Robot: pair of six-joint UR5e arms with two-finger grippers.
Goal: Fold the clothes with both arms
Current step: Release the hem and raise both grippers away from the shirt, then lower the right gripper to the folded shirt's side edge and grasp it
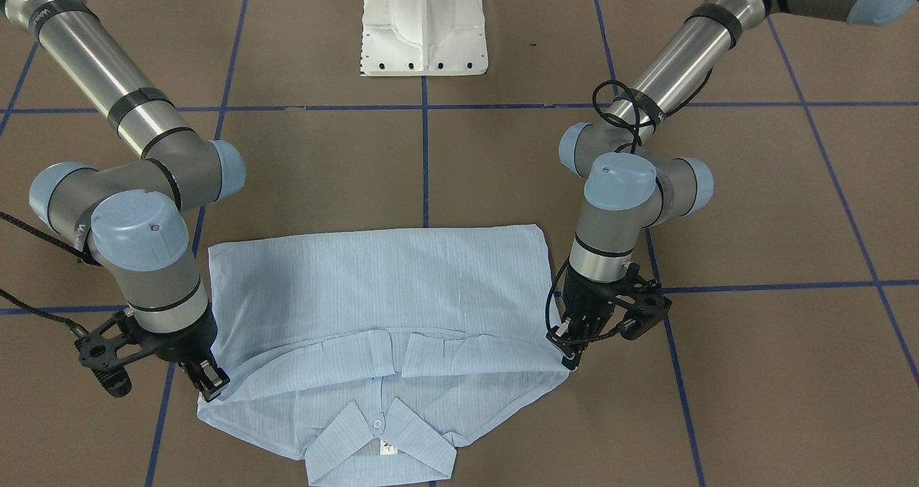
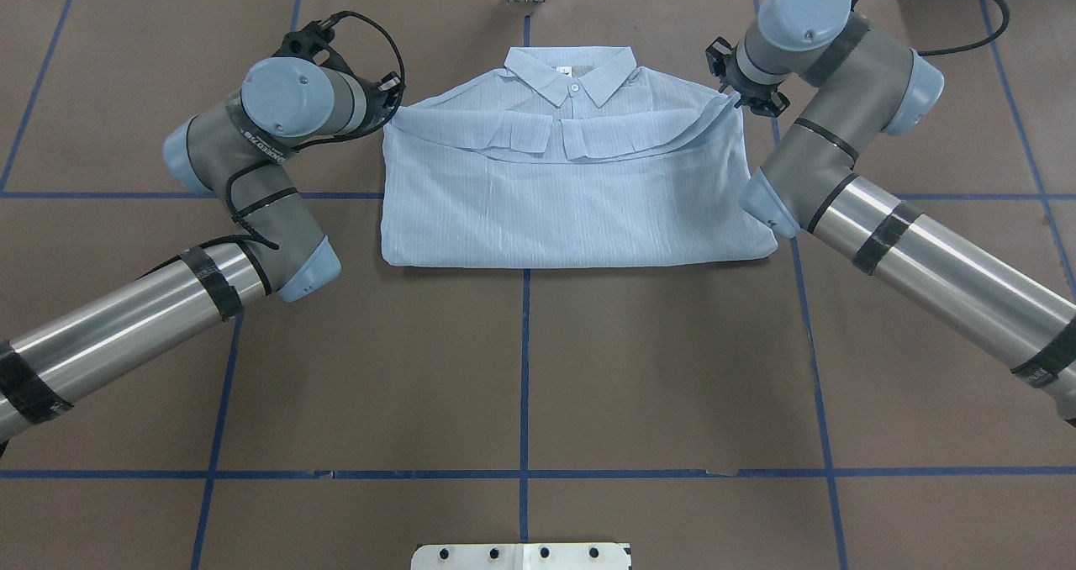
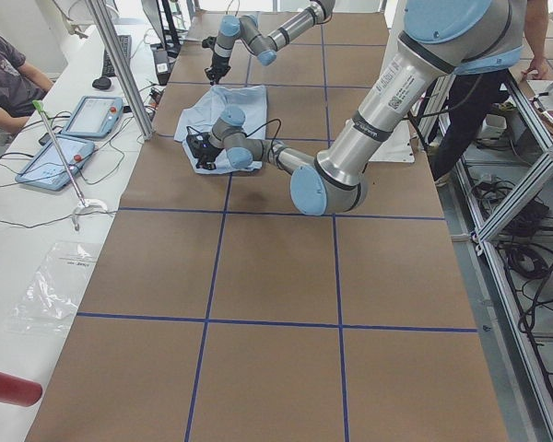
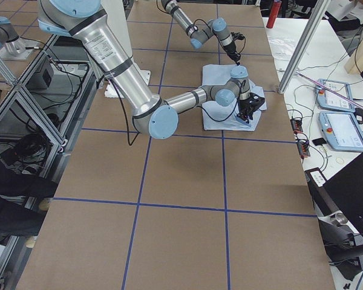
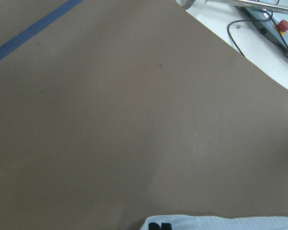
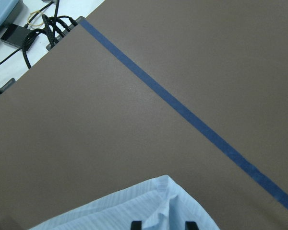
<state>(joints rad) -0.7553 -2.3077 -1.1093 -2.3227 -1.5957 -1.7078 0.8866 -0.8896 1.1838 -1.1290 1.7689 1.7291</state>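
The pale-blue striped shirt (image 1: 373,286) lies buttoned and flat on the brown table, with its collar (image 2: 572,78) at the far edge from the robot. Its lower part is folded up over the chest, ending just short of the collar. My left gripper (image 1: 571,356) is at the shirt's left shoulder corner. In the left wrist view the left gripper (image 5: 159,226) has its fingertips pressed together on the fabric (image 5: 221,224). My right gripper (image 1: 212,384) is at the opposite corner. In the right wrist view the right gripper (image 6: 163,224) has its fingertips apart, with bunched fabric (image 6: 134,206) between them.
The white pedestal base (image 1: 423,27) stands behind the shirt on the robot's side. Blue tape lines (image 2: 525,368) grid the brown table. A side bench beyond the far table edge carries tablets (image 3: 92,115) and cables, and a seated person (image 3: 5,78) is beside it.
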